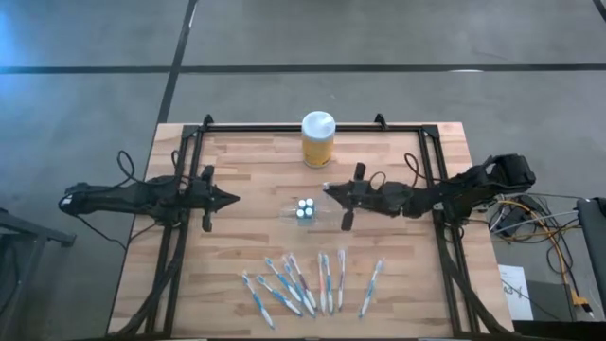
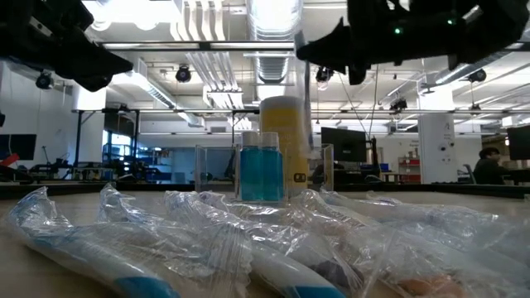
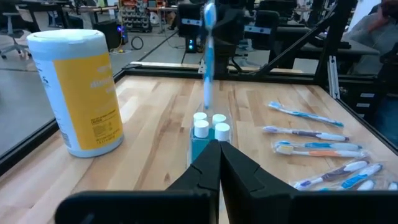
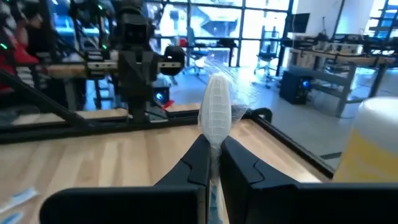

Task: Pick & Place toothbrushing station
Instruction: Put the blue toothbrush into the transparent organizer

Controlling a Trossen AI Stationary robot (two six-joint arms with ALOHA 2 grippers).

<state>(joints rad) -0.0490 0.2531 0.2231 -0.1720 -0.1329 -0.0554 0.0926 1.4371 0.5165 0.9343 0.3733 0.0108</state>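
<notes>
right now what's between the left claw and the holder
Nothing: in the high view only bare table lies between the left claw and the holder. The right claw, gripping a toothbrush, sits on the holder's other side.

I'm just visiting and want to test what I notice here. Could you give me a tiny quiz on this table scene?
1. True or false: the right gripper is shut on a wrapped toothbrush.
2. Which stands at the table's far edge? A) yellow jar B) clear holder C) loose toothbrushes
3. Fill in: the tubes in the holder have ___ caps.

Key: 1 true; 2 A; 3 white. The left gripper waits shut, left of the holder.
</notes>
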